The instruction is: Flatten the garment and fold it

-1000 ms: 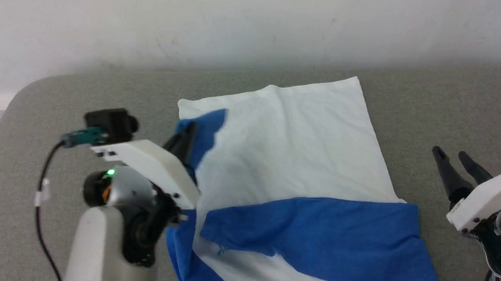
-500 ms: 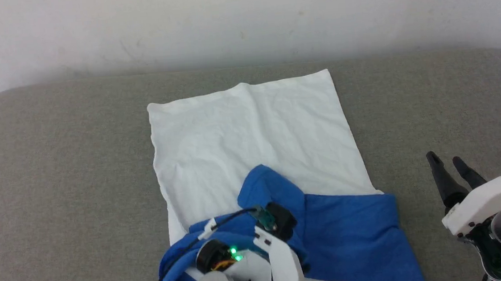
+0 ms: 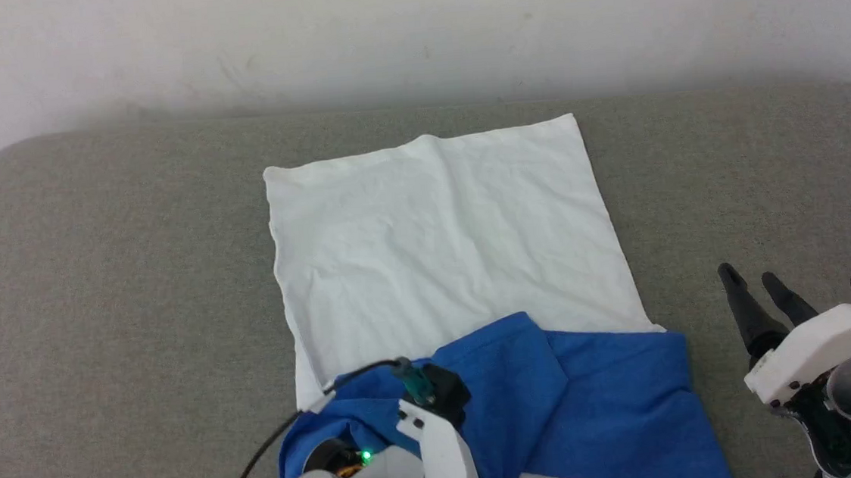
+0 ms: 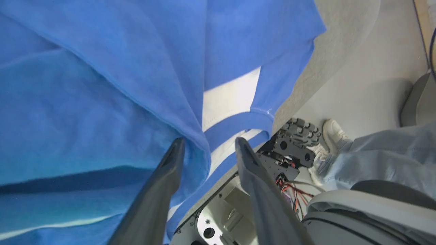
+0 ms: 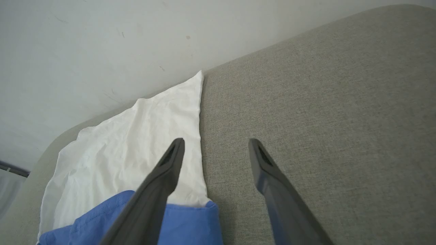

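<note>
**Head view: shirt lying part-folded, both sets of jaws spread**

Head view is showing the shirt (image 3: 440, 230) lying on the grey padded surface (image 3: 96, 295), its white body spread fairly flat with the far edge pointing toward the pale wall (image 3: 409, 27). The royal-blue sleeves are lying folded across the near end of the body, bunched and overlapping one another. The left arm (image 3: 443, 458) is reaching in low over that blue bundle, a green light glowing on its wrist.

From the left wrist, the left gripper (image 4: 207, 144) is pointing down at the near edge of the shirt (image 4: 102, 85). Its jaws are standing apart, and a fold of blue sleeve is running up between them without being pinched. Past the surface's edge, a person's white shoe (image 4: 332, 131) and pale blue trouser leg (image 4: 374, 149) are showing on the floor (image 4: 368, 68).

The right gripper (image 3: 746, 274) is hovering over bare surface to the right of the shirt, apart from it. From its own wrist, the right gripper (image 5: 216, 141) is holding its jaws wide with nothing between them, the shirt (image 5: 129, 143) lying off to its left on the surface (image 5: 323, 102).
</note>
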Available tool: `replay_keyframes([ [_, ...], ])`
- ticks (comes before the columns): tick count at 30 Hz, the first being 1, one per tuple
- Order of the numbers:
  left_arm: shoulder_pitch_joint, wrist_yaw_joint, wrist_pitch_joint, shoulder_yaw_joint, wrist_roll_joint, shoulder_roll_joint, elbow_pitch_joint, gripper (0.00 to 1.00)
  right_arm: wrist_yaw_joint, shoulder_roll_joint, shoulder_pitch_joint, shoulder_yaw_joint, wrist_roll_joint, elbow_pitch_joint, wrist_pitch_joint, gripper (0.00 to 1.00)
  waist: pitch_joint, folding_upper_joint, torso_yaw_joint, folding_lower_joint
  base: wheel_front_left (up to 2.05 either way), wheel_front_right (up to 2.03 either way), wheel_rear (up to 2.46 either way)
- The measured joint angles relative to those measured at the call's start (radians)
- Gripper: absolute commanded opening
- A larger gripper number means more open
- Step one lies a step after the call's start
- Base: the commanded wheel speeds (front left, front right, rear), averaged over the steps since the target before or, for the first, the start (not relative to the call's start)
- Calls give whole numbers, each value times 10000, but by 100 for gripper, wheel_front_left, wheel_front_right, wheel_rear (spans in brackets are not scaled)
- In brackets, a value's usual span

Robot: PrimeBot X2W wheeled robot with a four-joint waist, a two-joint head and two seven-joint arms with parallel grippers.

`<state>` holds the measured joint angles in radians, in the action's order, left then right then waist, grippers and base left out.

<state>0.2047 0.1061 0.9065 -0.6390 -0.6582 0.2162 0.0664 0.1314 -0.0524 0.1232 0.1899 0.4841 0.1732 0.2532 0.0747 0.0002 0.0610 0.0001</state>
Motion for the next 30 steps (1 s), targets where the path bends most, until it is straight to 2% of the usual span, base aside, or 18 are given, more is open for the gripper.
replay_keyframes([
  [4,-58,-468,-79,1177,-1083,-17,-993,100,2,-2,0,8,-2,27,-6,100,-75,0,74,0,0,0,0],
  [7,-64,-988,-1016,2391,-1047,169,-1599,100,2,-2,2,17,-4,25,-21,100,-75,-1,123,0,0,0,0],
  [11,210,-1453,-3967,4197,-157,364,-1733,100,2,-2,12,4,-4,12,-35,100,5,0,153,0,0,0,0],
  [15,313,-1555,-7267,5246,986,443,-1076,100,0,-4,77,-102,-10,13,-75,100,93,-1,149,0,0,0,0],
  [18,244,-1530,-8943,5494,1331,370,-366,100,0,-4,182,-316,-105,6,-50,100,152,-1,137,-1,0,0,0],
  [21,217,-1469,-9881,5551,1511,288,127,100,0,0,306,-479,-238,-38,121,100,249,0,139,0,0,0,0],
  [25,221,-1423,-10408,5530,1582,84,399,100,0,0,1024,-594,-583,-86,554,100,490,0,174,0,0,0,0],
  [30,488,-1407,-10495,5415,1561,-105,426,100,0,2,3077,-516,-1068,332,1448,100,992,-1,278,0,0,0,0],
])
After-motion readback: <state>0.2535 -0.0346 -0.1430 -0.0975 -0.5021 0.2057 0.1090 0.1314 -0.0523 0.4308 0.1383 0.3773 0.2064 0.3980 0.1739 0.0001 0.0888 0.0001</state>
